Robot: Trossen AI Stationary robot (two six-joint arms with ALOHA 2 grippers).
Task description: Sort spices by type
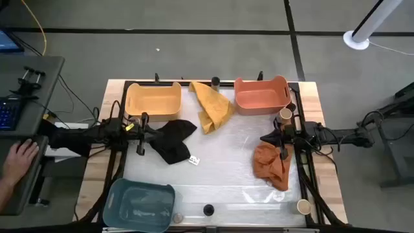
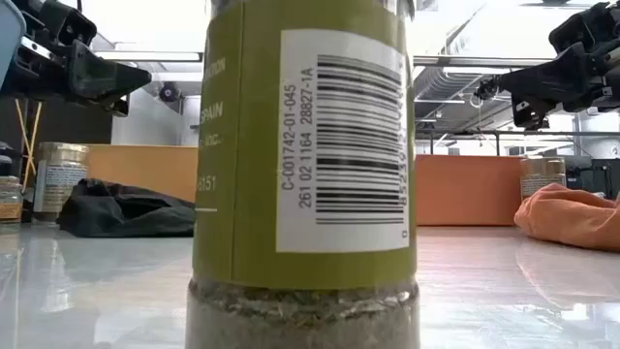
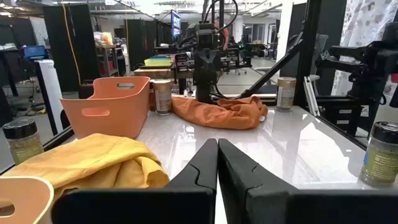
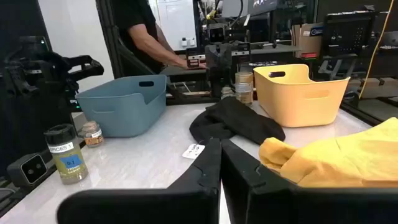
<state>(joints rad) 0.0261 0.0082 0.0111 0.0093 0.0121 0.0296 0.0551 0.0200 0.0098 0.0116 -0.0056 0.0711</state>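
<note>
— While both arms hover above the desk (image 1: 220,155), where are your hands?
— Your left hand (image 1: 143,125) is closed, empty, beside the black cloth (image 1: 173,139). Your right hand (image 1: 272,137), also closed and empty, sits above the orange cloth (image 1: 270,165).
— And the spices?
— A tan-topped jar (image 1: 284,115) stands just behind your right hand; a black-topped jar (image 1: 208,210) sits well apart.

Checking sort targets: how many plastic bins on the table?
3: yellow bin top-left in the high view, orange bin top-right, blue bin at the bottom-left corner. None look hidden.
</note>
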